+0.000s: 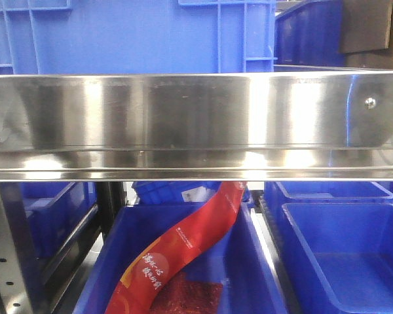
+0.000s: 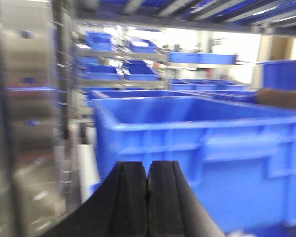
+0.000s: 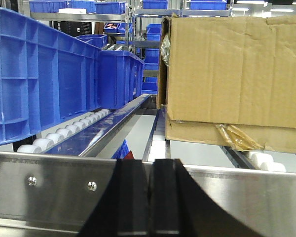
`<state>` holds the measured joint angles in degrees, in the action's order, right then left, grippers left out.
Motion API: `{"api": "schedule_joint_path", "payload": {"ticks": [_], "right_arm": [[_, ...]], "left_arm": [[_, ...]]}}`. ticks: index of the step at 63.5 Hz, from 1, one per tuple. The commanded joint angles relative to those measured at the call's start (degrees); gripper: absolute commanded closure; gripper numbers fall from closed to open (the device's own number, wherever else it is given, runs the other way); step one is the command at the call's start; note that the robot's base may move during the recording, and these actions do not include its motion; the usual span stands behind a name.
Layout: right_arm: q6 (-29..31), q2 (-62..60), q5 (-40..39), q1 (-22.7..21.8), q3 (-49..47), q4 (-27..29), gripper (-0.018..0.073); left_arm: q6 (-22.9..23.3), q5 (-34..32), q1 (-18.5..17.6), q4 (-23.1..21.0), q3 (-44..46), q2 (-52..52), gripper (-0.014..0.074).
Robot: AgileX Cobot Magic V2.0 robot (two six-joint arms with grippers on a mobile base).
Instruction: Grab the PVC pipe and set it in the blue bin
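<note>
Left gripper (image 2: 147,185) clenched, black fingers (image 2: 126,197) pressed together on nothing, facing a large blue bin (image 2: 202,143) in a blurred view. Right gripper (image 3: 151,190) likewise clenched and empty, before a steel rail (image 3: 49,182), with a cardboard box (image 3: 232,74) on rollers behind. PVC pipe nowhere visible in any view. In the front view, a red strip (image 1: 183,252) draped into a lower blue tote (image 1: 249,275) beneath a steel shelf edge (image 1: 183,118).
</note>
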<state>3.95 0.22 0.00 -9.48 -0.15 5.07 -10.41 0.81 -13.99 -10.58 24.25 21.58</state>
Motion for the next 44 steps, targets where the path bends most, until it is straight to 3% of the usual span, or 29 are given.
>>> {"api": "schedule_joint_path", "payload": {"ticks": [1, 8, 14, 20, 28, 32, 44], "right_arm": [[-0.04, -0.22, -0.84, -0.25, 0.15, -0.44, 0.0727], [-0.04, -0.22, -0.84, -0.25, 0.15, -0.44, 0.0727], [-0.04, -0.22, -0.86, -0.14, 0.15, -0.44, 0.0727], [-0.04, -0.22, -0.86, -0.14, 0.15, -0.44, 0.0727], [-0.04, -0.22, -0.86, -0.14, 0.15, -0.44, 0.0727], [-0.04, -0.22, -0.86, -0.14, 0.15, -0.44, 0.0727], [-0.04, -0.22, -0.86, -0.14, 0.15, -0.44, 0.0727]], "left_arm": [[2.17, 2.96, 2.85, 2.47, -4.66, -5.54, 0.0707], [10.41, 3.35, 6.06, 9.49, -11.20, -12.27, 0.0707], [12.61, 4.98, 7.89, 13.48, -15.98, -18.70, 0.0707], [12.61, 5.92, 8.38, 13.48, -20.84, -21.58, 0.0707], [12.61, 0.47, 8.60, 12.38, -24.25, -21.58, 0.0707], [12.50, 4.59, 9.12, 12.38, -24.25, -21.58, 0.0707], [12.38, 3.74, 12.53, 12.51, -24.25, -21.58, 0.0707]]}}
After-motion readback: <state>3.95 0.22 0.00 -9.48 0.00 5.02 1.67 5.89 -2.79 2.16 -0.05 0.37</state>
